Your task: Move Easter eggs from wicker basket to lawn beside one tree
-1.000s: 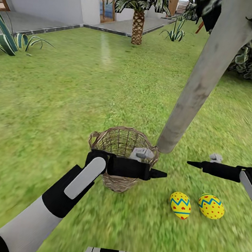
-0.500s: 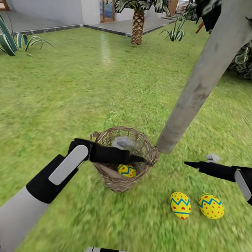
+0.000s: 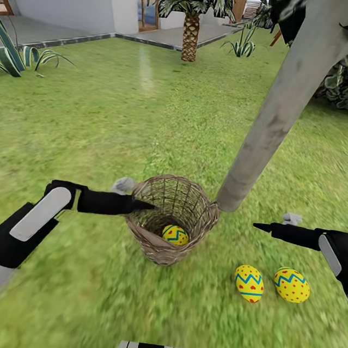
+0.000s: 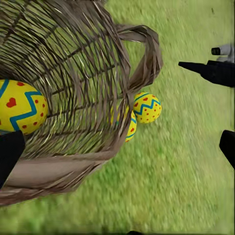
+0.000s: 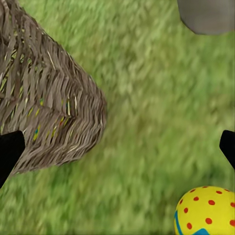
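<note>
**At basket rim: one egg inside, two on lawn**

Beside the wicker basket (image 3: 171,217), left pincer (image 3: 137,199) sits at the rim's left edge, dark fingertip just over the weave, nothing held. Jaws spread wide, going by the left wrist view: finger tips far apart at the frame edges, nothing between them.

Right pincer (image 3: 269,224) hovers over the lawn (image 3: 92,130) right of the tree trunk (image 3: 275,116), holding nothing, jaws likewise wide in its wrist view.

One Easter egg (image 3: 175,234) lies in the basket bottom. Zigzag egg (image 3: 248,283) and dotted egg (image 3: 291,285) lie on grass just beside each other, near the trunk base. Basket rim touches or nearly touches the trunk; cannot tell which.
</note>
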Motion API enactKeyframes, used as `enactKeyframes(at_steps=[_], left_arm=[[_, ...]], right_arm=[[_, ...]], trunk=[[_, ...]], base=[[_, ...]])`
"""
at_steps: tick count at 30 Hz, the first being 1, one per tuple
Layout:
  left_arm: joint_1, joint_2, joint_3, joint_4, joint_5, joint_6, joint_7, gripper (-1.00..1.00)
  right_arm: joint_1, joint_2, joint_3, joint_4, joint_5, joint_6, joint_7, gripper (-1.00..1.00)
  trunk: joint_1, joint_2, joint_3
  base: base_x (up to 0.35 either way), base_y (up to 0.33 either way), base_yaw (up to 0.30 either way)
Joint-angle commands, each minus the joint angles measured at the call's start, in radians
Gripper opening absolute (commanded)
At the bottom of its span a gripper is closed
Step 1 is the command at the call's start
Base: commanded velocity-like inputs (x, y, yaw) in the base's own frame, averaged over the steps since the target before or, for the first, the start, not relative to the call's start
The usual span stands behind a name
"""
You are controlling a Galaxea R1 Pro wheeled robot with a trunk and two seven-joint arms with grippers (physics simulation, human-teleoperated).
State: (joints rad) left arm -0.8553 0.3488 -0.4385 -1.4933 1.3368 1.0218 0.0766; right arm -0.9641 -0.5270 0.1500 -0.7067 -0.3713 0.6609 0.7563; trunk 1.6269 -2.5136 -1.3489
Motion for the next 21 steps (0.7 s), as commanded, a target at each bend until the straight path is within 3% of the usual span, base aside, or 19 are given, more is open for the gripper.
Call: enactKeyframes(at_steps=[1, 4, 5, 10, 17, 21], left_arm=[[-0.002, 0.020, 0.000, -0.002, 0.044, 0.001, 0.007, 1.00], [-0.006, 0.085, 0.009, -0.003, 0.138, 0.000, 0.005, 1.00], [-0.007, 0.120, 0.022, -0.004, 0.176, 0.000, 0.004, 1.00], [-0.008, 0.207, 0.058, -0.004, 0.265, 0.001, -0.005, 1.00], [-0.008, 0.261, 0.113, -0.004, 0.287, 0.003, -0.110, 1.00], [-0.007, 0.356, 0.128, -0.004, 0.288, 0.003, -0.187, 1.00]], right_arm=[[-0.001, -0.001, 0.003, 0.000, -0.008, 0.006, -0.003, 1.00], [-0.001, 0.000, 0.003, 0.000, -0.007, 0.006, -0.005, 1.00], [-0.001, 0.001, 0.003, 0.002, -0.008, 0.004, -0.007, 1.00], [0.000, 0.003, 0.003, 0.005, -0.008, -0.013, -0.023, 1.00], [0.001, 0.004, 0.005, 0.006, -0.008, -0.015, -0.026, 1.00], [0.002, 0.005, 0.005, 0.007, -0.008, -0.018, -0.026, 1.00]], trunk=[[0.000, 0.000, -0.001], [0.000, 0.000, -0.001], [0.000, 0.000, -0.001], [0.000, 0.000, -0.001], [0.000, 0.000, -0.001], [0.000, 0.000, -0.001]], base=[[0.000, 0.000, 0.000], [0.000, 0.000, 0.000], [0.000, 0.000, 0.000], [0.000, 0.000, 0.000], [0.000, 0.000, 0.000], [0.000, 0.000, 0.000]])
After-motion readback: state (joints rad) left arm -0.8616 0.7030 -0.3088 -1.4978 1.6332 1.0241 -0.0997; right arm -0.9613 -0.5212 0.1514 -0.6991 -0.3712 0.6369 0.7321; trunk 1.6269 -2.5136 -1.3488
